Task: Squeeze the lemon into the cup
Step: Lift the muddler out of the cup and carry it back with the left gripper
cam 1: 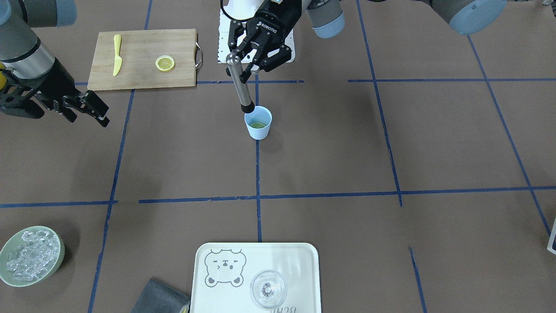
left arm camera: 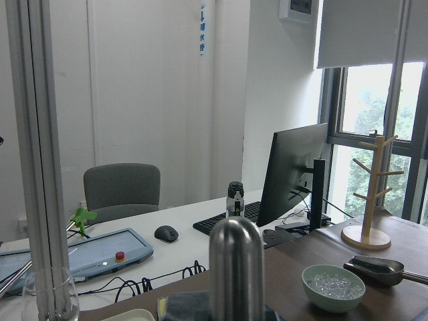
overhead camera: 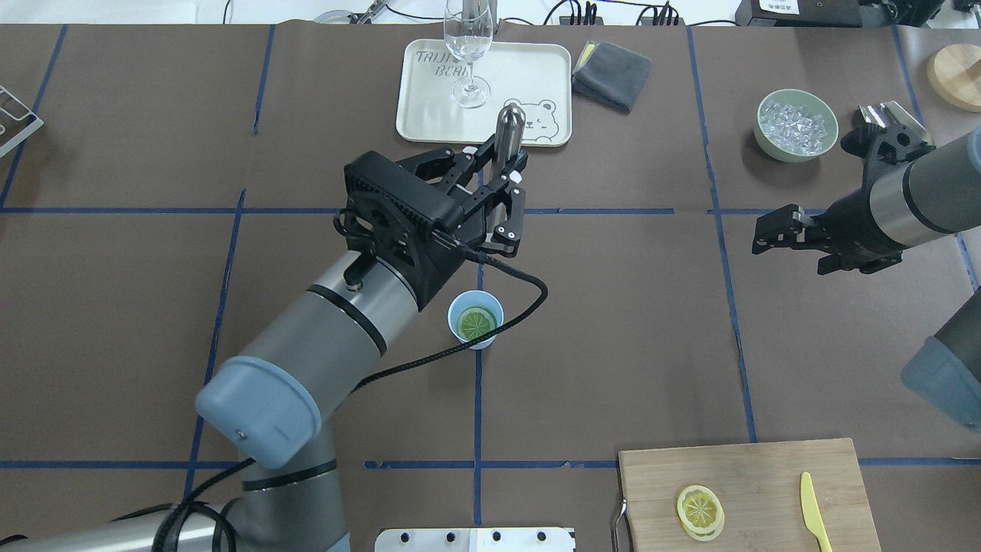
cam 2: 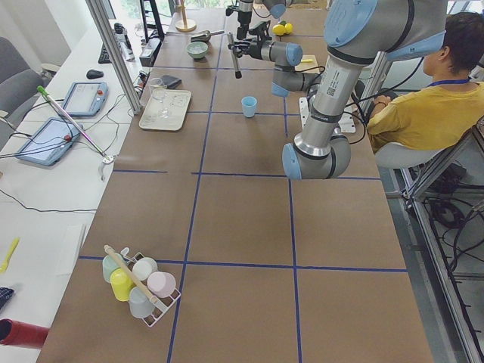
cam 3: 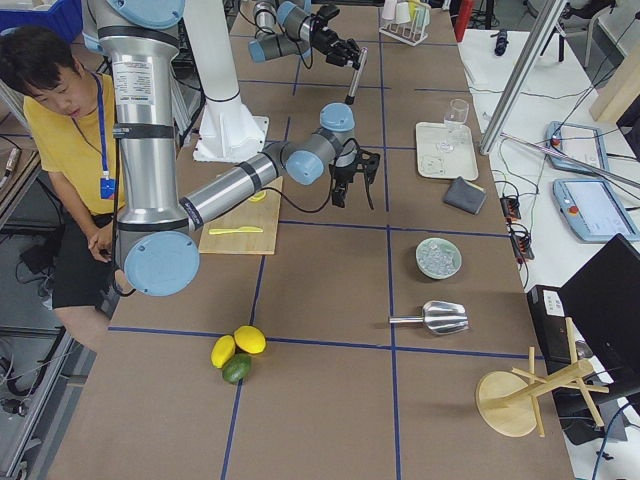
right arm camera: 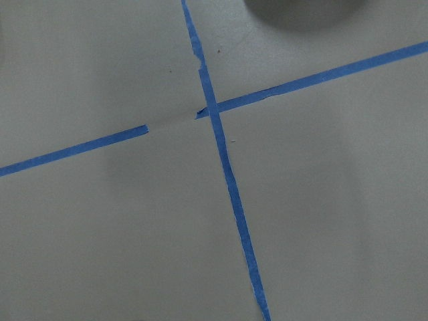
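Note:
The light blue cup (overhead camera: pixel 490 335) stands near the table's middle, also visible in the front view (cam 1: pixel 259 131). A lemon slice (overhead camera: pixel 475 323) lies flat inside it (cam 1: pixel 257 125). My left gripper (overhead camera: pixel 502 195) is shut on a steel muddler (cam 1: pixel 239 84), held tilted with its black tip well above the cup's rim on the side away from the robot. The muddler's rounded top (left arm camera: pixel 235 267) fills the bottom of the left wrist view. My right gripper (overhead camera: pixel 789 249) hovers open and empty far off to the side (cam 1: pixel 89 121). Only taped table shows in the right wrist view.
A wooden cutting board (overhead camera: pixel 766 468) carries another lemon slice (overhead camera: pixel 699 510) and a yellow knife (overhead camera: pixel 814 521). A tray (overhead camera: pixel 429 115) bears a clear glass (overhead camera: pixel 467 46). A green bowl (overhead camera: pixel 797 147) holds ice, and a grey cloth (overhead camera: pixel 611 73) lies beside the tray. A person (cam 2: pixel 423 113) sits behind the robot.

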{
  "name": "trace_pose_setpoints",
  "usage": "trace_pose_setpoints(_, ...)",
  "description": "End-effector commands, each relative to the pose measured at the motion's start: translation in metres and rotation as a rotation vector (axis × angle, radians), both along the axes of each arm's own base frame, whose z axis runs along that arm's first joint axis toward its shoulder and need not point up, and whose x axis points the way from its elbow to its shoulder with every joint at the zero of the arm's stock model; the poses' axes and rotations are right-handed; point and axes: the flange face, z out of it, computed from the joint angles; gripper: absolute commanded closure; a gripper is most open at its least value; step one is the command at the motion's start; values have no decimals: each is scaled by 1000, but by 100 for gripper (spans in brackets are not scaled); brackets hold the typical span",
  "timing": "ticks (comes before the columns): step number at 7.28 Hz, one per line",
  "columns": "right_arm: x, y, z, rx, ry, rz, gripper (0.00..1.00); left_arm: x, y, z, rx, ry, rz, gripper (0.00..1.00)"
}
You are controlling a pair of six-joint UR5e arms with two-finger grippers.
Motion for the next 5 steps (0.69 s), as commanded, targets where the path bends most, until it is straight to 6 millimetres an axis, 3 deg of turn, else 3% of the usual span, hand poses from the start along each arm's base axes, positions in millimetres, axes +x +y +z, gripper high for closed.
trace_pose_setpoints(1, 1, 0, 1, -2, 2, 3, 0, -18, -24, 28, -68, -189, -29, 100)
trace_pose_setpoints(2, 0, 0, 3, -7, 6, 3, 0, -39, -48, 38, -128, -357, 25, 100)
trace_pose_setpoints(3, 0, 0, 3, -7, 6, 3, 0, -84, -89, 50, -249, -534, 225, 100)
trace_pose_setpoints(4, 0, 0, 3, -12, 5, 6, 0, -130, -127, 72, -411, -593, 406, 100)
trace_pose_setpoints(5, 0, 0, 3, -12, 5, 6, 0, -164, -147, 89, -448, -645, 428, 100)
